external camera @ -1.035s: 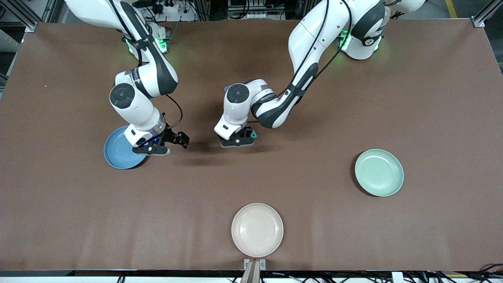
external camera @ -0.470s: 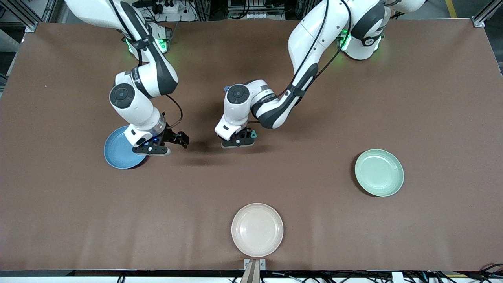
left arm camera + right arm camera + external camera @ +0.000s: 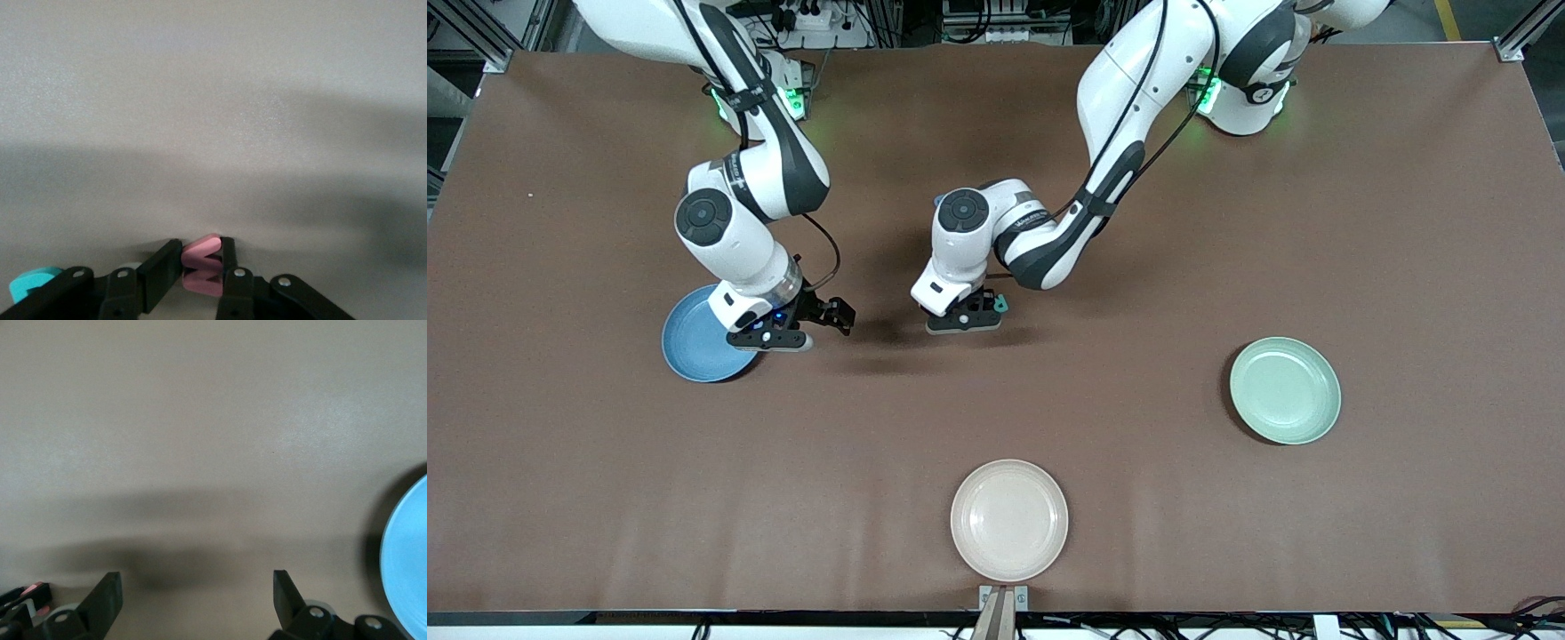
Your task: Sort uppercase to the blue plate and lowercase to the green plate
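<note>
Both grippers mid-table: left gripper (image 3: 200, 267) pinches red letter (image 3: 202, 257); right gripper (image 3: 197, 595) agape.

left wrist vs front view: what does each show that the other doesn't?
Left wrist only: the left gripper shut on a pink-red foam letter.
Front only: the blue plate under the right gripper, which is open, plus the green plate and cream plate, none holding any visible letter.
Both: brown table, and a teal piece beside the left gripper.

Blue plate (image 3: 689, 342): middle left of front view, partly hidden. Green plate (image 3: 1285, 389): middle right. Red letter (image 3: 202, 263): pinched between fingers (image 3: 160, 273).
</note>
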Controlling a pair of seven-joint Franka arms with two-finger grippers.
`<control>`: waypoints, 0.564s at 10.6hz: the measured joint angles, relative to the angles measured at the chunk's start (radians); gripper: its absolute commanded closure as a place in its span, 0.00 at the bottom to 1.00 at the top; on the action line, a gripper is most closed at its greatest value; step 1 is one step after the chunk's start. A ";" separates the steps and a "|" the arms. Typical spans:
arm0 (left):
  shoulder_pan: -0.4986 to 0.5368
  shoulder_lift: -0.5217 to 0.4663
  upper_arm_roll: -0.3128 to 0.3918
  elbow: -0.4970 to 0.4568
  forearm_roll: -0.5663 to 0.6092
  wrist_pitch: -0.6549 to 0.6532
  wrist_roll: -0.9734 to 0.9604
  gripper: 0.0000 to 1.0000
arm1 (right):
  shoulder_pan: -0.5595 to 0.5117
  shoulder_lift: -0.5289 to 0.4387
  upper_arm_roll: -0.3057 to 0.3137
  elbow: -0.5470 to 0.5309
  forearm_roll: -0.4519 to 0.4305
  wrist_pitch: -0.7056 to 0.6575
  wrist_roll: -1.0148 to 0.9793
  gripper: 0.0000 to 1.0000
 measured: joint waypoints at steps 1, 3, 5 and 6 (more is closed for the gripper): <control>0.000 0.000 0.000 0.001 0.000 -0.002 0.000 1.00 | 0.000 0.000 0.000 -0.001 0.000 0.000 0.000 0.00; -0.001 0.000 0.000 0.006 0.000 -0.017 0.000 1.00 | 0.000 0.000 0.000 -0.002 0.000 0.000 0.000 0.00; 0.000 0.000 0.004 0.014 0.000 -0.042 0.000 1.00 | 0.000 0.000 0.000 -0.002 0.000 0.000 0.000 0.00; 0.001 -0.002 0.005 0.019 0.000 -0.052 0.000 1.00 | 0.000 0.000 0.000 -0.002 0.000 0.000 0.000 0.00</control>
